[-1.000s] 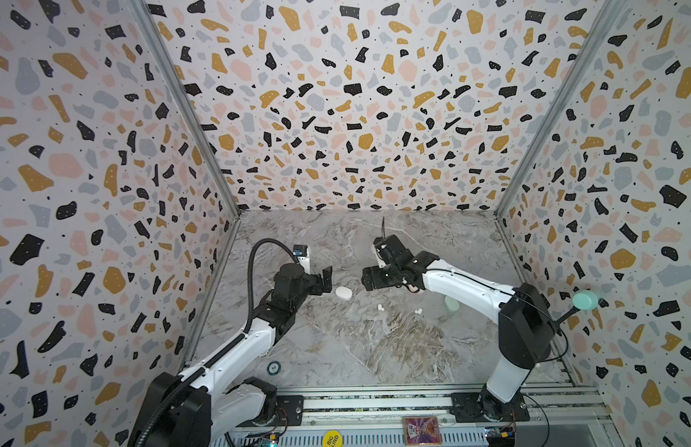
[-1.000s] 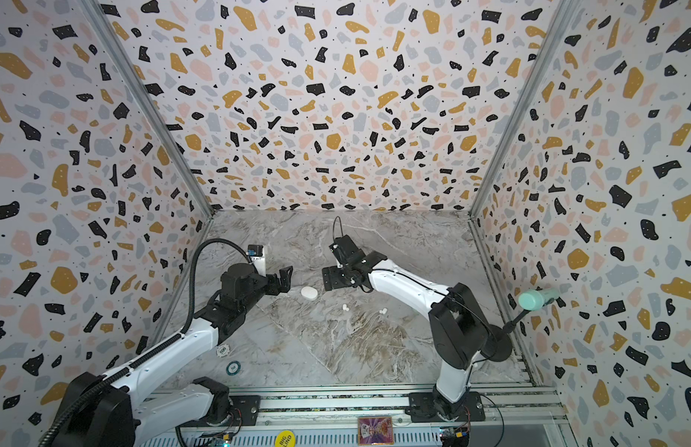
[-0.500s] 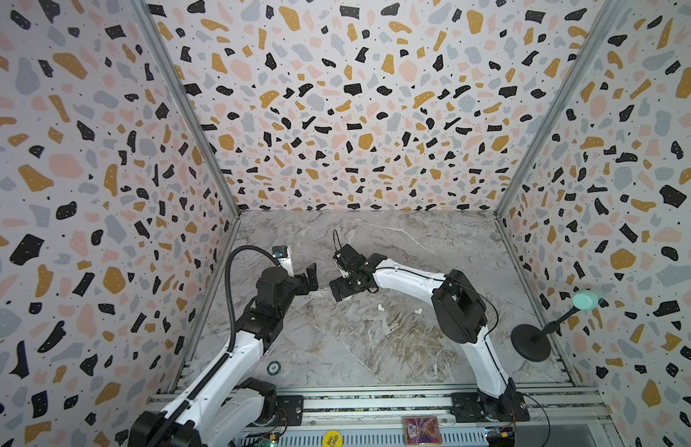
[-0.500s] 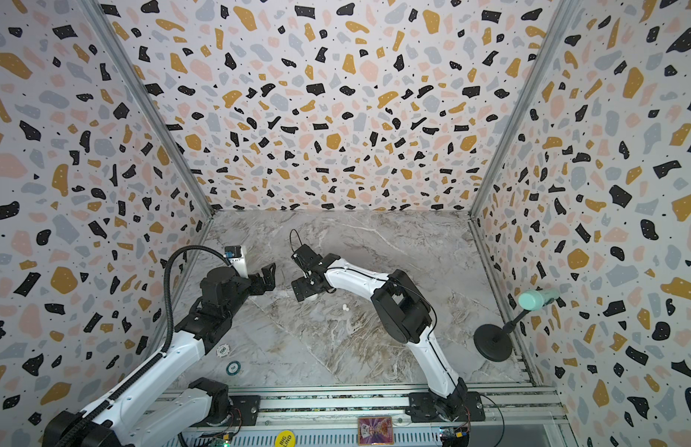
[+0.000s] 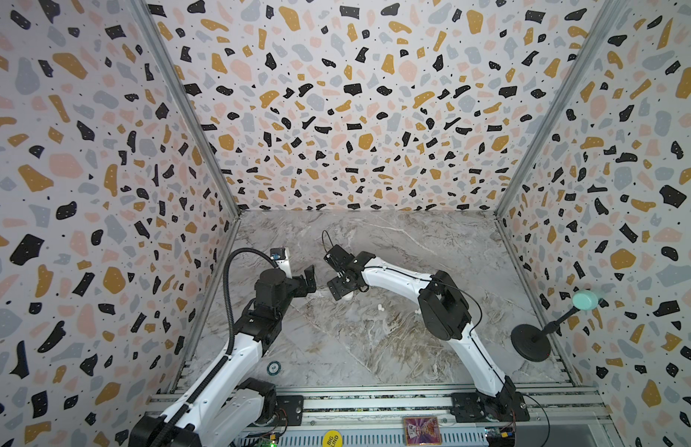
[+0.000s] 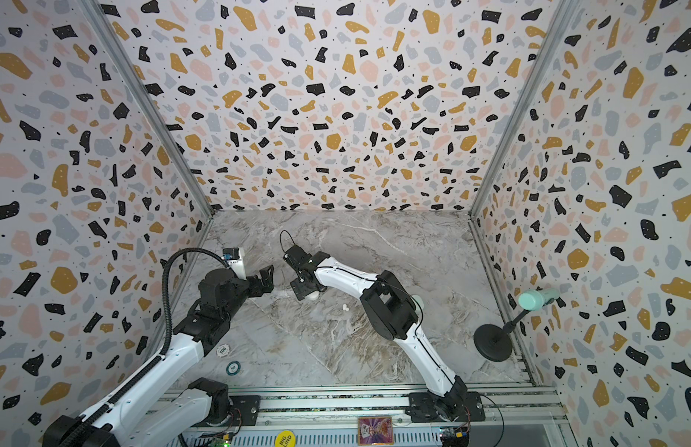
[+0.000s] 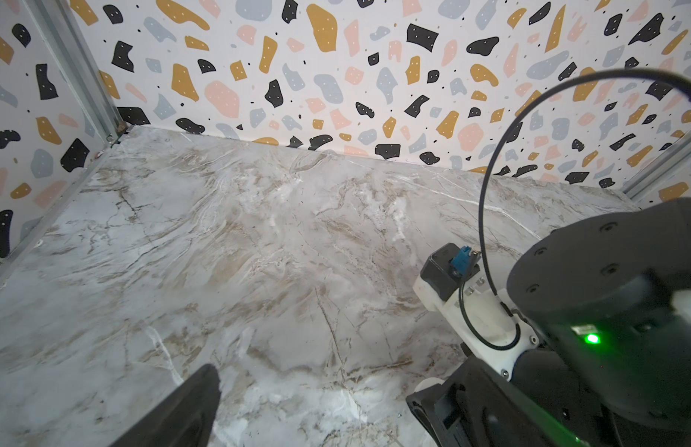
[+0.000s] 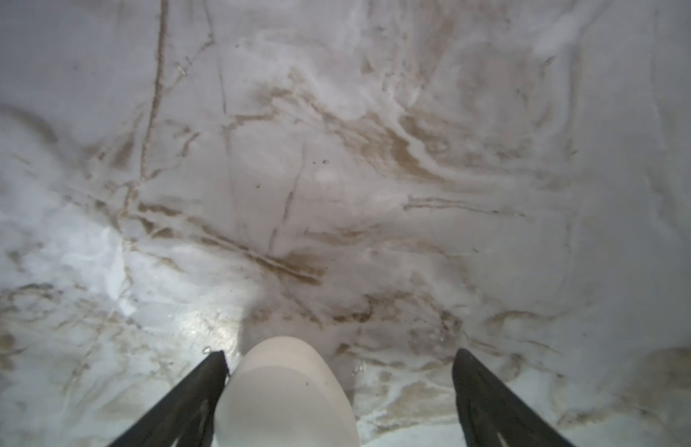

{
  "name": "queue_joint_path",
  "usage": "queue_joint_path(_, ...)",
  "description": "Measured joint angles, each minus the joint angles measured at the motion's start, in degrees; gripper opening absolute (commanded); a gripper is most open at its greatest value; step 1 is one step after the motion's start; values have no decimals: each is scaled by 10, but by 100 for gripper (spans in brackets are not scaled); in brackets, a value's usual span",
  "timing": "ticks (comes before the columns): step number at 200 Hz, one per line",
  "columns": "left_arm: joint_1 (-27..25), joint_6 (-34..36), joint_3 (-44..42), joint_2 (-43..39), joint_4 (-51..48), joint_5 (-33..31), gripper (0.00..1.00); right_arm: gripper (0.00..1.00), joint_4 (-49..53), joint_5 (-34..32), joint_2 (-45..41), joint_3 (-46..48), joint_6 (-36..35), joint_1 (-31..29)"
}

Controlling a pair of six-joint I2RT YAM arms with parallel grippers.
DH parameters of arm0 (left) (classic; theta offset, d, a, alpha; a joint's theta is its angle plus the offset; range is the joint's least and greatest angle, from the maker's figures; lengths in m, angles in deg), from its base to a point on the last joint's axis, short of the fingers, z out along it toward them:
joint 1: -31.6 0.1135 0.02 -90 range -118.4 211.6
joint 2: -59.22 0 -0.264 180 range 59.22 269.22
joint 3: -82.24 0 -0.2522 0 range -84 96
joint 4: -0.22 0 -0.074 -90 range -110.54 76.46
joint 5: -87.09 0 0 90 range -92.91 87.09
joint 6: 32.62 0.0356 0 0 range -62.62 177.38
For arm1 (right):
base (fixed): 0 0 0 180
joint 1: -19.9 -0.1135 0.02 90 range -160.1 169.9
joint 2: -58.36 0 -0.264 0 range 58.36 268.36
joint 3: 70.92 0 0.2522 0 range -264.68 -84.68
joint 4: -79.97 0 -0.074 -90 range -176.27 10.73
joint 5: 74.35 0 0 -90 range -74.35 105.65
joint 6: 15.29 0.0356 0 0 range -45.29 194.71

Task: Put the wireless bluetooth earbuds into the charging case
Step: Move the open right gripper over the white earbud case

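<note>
Both top views looked down from high at the front toward the back wall [image 5: 355,116], sharing the whole marble floor [image 5: 375,240]. My left wrist camera faced the far corner [image 7: 113,135]; my right hung close above the white case [image 8: 286,391].

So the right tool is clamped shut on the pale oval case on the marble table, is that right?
No. The right tool is open, not clamped: the right wrist view shows the pale oval case on the marble table between its fingers, with a gap on one side.
</note>
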Motion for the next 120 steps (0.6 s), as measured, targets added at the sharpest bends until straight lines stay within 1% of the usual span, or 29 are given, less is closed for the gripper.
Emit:
queue_joint_path(42,0,-4,-2,5,0,2,100,90,-6,-17,-15,39,9,38)
queue_joint_path(82,0,-6,-2,7,0,3,100,91,-15,-20,-66,122,29,87)
queue_joint_path(100,0,-9,-2,9,1,6,100,94,-20,-9,-94,160,38,104)
queue_joint_path(120,0,-12,-4,11,2,10,100,96,-31,21,-122,189,51,110)
